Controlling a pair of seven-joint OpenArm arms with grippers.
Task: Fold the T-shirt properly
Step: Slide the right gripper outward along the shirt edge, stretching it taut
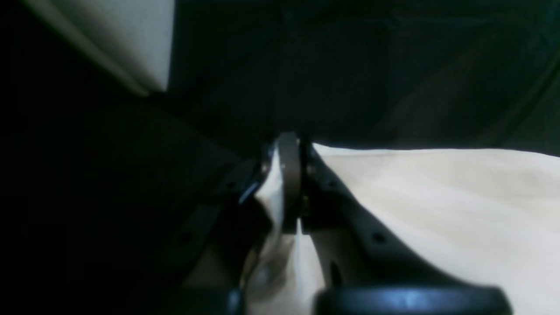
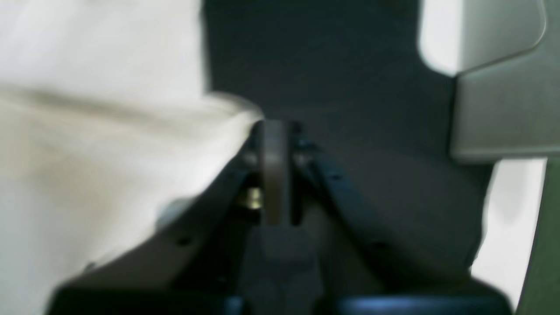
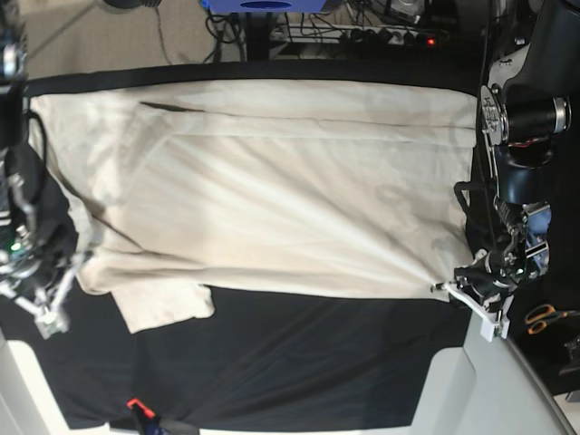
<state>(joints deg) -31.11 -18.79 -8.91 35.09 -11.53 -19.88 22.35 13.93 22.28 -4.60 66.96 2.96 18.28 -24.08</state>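
Observation:
The cream T-shirt (image 3: 272, 181) lies spread wide over the black table cloth (image 3: 308, 362), with one sleeve (image 3: 163, 304) sticking out toward the front. My left gripper (image 3: 453, 290) is at the shirt's right front corner, shut on it, and the cloth is pulled to a point there. In the left wrist view the closed gripper (image 1: 288, 166) pinches a fold of the T-shirt (image 1: 437, 210). My right gripper (image 3: 80, 263) is at the shirt's left front edge. In the right wrist view its closed gripper (image 2: 273, 131) meets the edge of the T-shirt (image 2: 109, 166).
Orange-handled scissors (image 3: 542, 317) lie at the right edge beside the left arm. A grey panel (image 3: 471, 390) sits at the front right corner. A small red-tipped object (image 3: 136, 405) lies at the front left. Cables and a power strip (image 3: 390, 32) run behind the table.

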